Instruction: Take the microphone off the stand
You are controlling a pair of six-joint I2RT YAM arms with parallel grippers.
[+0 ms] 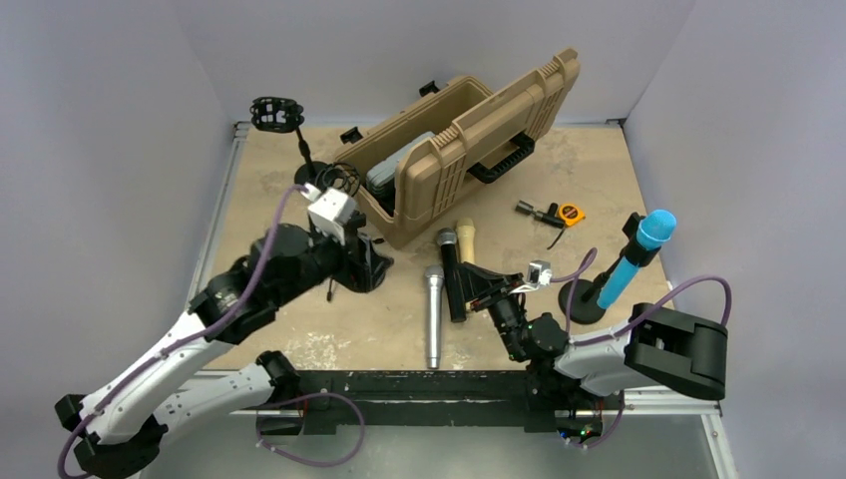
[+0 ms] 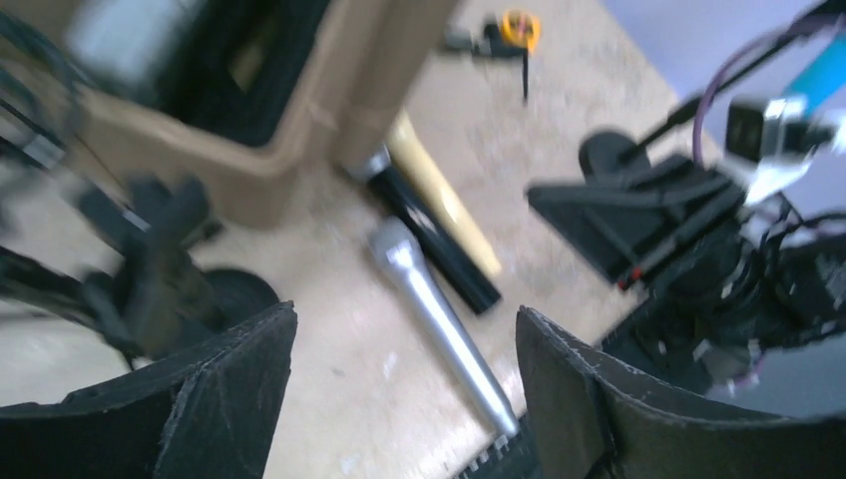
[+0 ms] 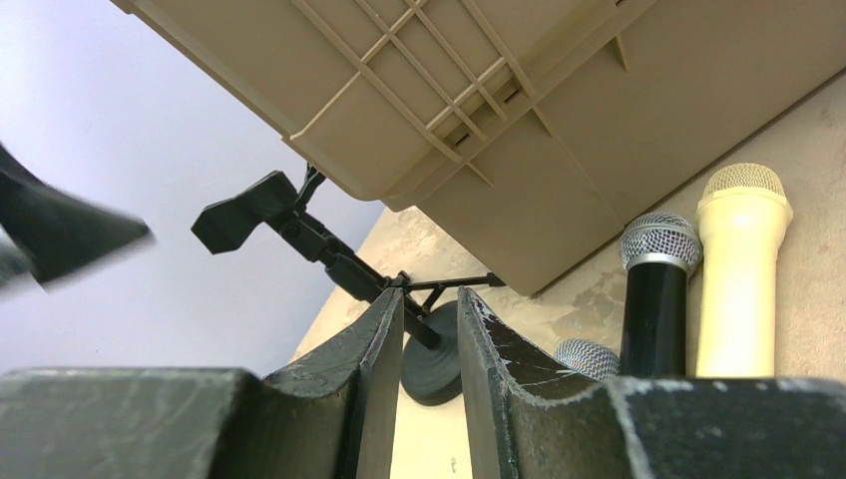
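The blue microphone [image 1: 638,249] sits tilted in the clip of a black stand [image 1: 584,299] at the right of the table; its tip shows in the left wrist view [image 2: 823,75]. Neither gripper touches it. My right gripper [image 1: 479,287] is low over the table left of that stand, pointing away from it. Its fingers [image 3: 384,349] stand a narrow gap apart with nothing between them, so the right gripper [image 3: 431,299] is open. My left gripper [image 1: 371,261] hovers by the tan case. It is wide open and empty [image 2: 406,311], left of a silver microphone [image 2: 439,319].
Silver [image 1: 433,314], black [image 1: 451,274] and cream [image 1: 466,239] microphones lie side by side mid-table. An open tan case [image 1: 459,150] stands behind them. An empty stand [image 3: 244,215] is near the left gripper, another stand [image 1: 276,113] is at the back left, and a tape measure [image 1: 569,213] lies at the right.
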